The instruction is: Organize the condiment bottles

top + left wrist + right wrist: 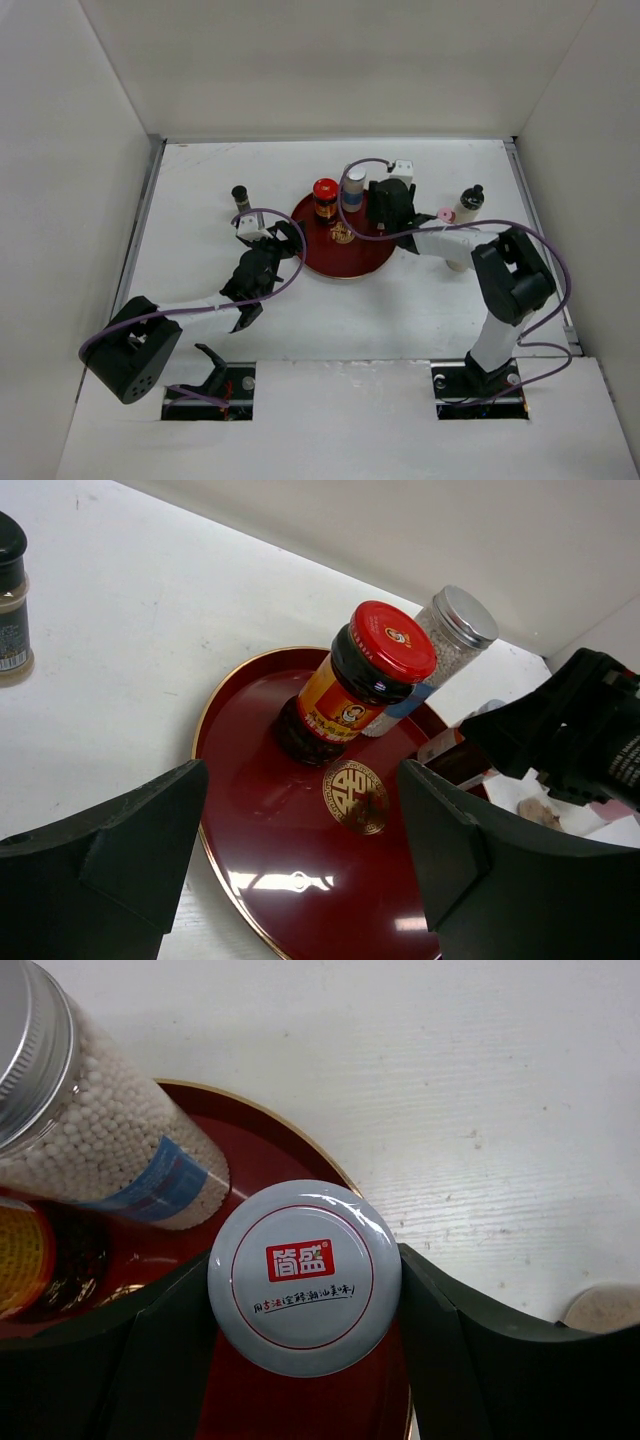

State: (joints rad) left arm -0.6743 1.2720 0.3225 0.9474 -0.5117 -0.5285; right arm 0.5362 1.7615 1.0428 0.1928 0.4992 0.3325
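Plainly, white walls [60, 150] enclose the white table [200, 180]; red-capped jar [325, 198] on tray [350, 262].

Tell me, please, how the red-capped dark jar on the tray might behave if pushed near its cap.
The red-capped dark jar stands upright, taller than wide, on the glossy red tray, so a high push would probably tip it; a low one might slide it. It looks full, so likely heavy for its size. Round-bodied, it could roll once down.
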